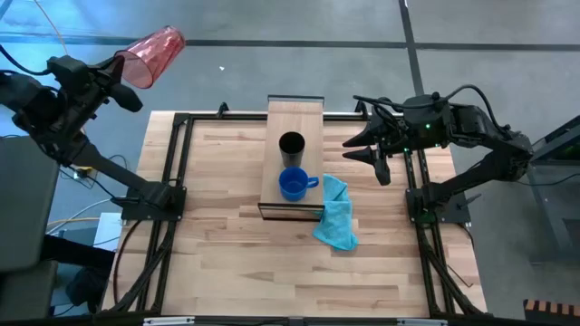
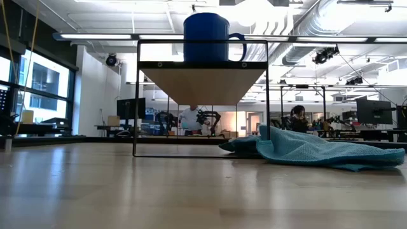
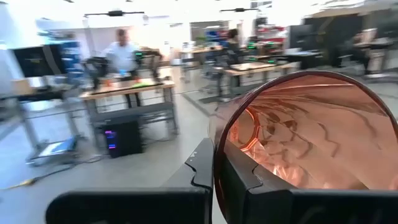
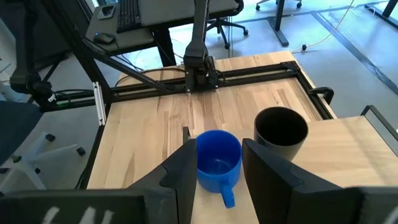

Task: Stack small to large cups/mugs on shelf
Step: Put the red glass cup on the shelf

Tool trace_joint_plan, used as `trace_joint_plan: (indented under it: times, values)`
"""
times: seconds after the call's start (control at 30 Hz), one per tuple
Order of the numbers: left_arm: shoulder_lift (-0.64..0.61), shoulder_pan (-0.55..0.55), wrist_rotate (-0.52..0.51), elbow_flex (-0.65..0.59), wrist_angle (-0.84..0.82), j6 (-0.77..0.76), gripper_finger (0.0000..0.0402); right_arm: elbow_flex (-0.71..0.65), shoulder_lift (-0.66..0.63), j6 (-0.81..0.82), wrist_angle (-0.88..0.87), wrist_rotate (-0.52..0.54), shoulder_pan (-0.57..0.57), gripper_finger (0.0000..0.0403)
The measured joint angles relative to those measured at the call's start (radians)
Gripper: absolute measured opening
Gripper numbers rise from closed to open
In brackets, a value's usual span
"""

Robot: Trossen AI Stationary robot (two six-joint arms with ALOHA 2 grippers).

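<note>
Left claw [image 1: 122,65] clamped shut, raised off-table — right claw [image 1: 362,148] open, hovering.

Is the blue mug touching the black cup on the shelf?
Apart. The right wrist view shows bare shelf wood between the black cup and the blue mug.

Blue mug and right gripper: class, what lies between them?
In the high view, only bare shelf and tabletop separate blue mug from right gripper; the cloth lies nearer.
</note>
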Motion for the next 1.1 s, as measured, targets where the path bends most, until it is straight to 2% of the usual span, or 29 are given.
trace_joint_plan:
  times: [0.4, 0.6, 0.77, 1.1]
  values:
    - [0.139, 0.313, 0.0, 0.0, -0.001, -0.11, 0.0, 0.0, 0.0, 0.0, -0.053, 0.0, 0.01, 0.0119]
    - [0.223, 0.39, 0.018, 0.0, -0.001, -0.128, 0.0, 0.0, 0.0, -0.019, -0.056, 0.0, 0.044, 0.0119]
    - [0.297, 0.458, 0.148, 0.0, 0.0, -0.156, 0.0, 0.0, 0.0, -0.019, -0.059, 0.0, 0.066, 0.0119]
    - [0.412, 0.647, 0.52, 0.0, 0.015, -0.254, 0.0, 0.0, 0.0, 0.01, -0.071, 0.001, 0.12, 0.0119]
